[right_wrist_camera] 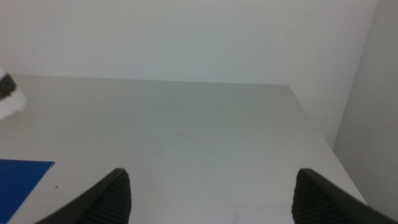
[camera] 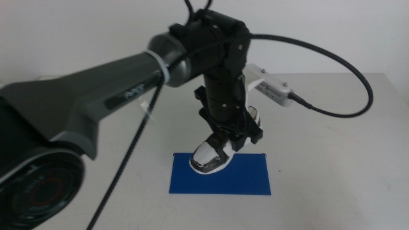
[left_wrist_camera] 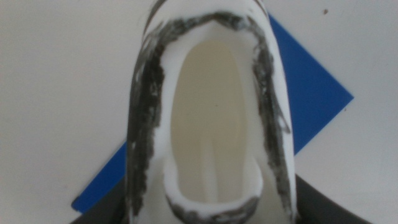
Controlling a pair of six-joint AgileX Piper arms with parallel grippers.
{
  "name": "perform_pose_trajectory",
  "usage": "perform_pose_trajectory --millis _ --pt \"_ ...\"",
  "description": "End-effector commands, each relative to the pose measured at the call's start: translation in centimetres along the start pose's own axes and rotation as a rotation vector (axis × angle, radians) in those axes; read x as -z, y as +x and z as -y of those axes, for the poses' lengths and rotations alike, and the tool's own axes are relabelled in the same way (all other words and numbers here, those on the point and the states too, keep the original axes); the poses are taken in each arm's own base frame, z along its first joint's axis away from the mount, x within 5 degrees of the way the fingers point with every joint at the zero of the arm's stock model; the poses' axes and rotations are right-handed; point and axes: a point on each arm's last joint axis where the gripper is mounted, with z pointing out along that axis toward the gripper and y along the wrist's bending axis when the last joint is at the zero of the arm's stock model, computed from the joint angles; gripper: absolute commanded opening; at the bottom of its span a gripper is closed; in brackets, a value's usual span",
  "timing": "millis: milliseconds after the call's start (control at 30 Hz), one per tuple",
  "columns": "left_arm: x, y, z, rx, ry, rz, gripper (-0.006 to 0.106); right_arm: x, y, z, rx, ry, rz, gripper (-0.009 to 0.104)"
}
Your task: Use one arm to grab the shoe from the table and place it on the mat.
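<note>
- The left arm [camera: 96,102] reaches in over the tabletop [camera: 339,147] and bends down above the mat [camera: 243,182].
- The left end effector [camera: 231,135] is clamped on the shoe [camera: 214,153], gripping it around the middle.
- The shoe hangs tilted, toe down; its white toe is over the far left part of the mat, by the mat's far edge. Whether the toe touches the mat cannot be told from the middle view.
- In the left wrist view the shoe [left_wrist_camera: 208,112] fills most of the picture: the open mouth and cream inside face the camera, ringed by a black-and-white collar, with the dark jaws pressed at either side of it.
- Behind the shoe in that view the mat [left_wrist_camera: 311,99] shows as blue on both sides of it, lying on the pale tabletop [left_wrist_camera: 62,81].
- The mat lies flat on the tabletop, below the left arm's wrist and its white camera [camera: 275,89], with a black cable [camera: 345,67] looping over to the mat's right.
- The right end effector [right_wrist_camera: 211,193] waits well apart from the mat, its two dark jaws spread wide with nothing between them.
- In the right wrist view a blue corner of the mat [right_wrist_camera: 22,180] shows, and a small bit of the shoe [right_wrist_camera: 9,99] above it, over the bare tabletop [right_wrist_camera: 205,124].
</note>
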Motion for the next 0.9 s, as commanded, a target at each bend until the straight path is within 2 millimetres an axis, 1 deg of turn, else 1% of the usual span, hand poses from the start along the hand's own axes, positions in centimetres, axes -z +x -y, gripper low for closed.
perform_pose_trajectory --millis 0,100,433,667,867 --pt "3.4 0.1 0.5 -0.026 0.007 0.014 0.005 0.3 -1.1 0.1 0.021 0.012 0.109 0.066" --pt "3.2 0.0 0.6 -0.066 0.013 0.011 0.005 0.3 -1.1 0.1 0.021 0.012 0.109 0.066" --pt "2.9 0.2 0.4 -0.307 0.001 -0.002 0.005 0.3 -1.1 0.1 0.021 0.012 0.109 0.066" --pt "2.7 0.1 0.6 -0.524 0.024 0.004 0.005 0.3 -1.1 0.1 0.021 0.012 0.109 0.066" --pt "1.4 0.8 1.2 -0.669 0.093 -0.018 0.005 0.3 -1.1 0.1 0.021 0.012 0.109 0.066"
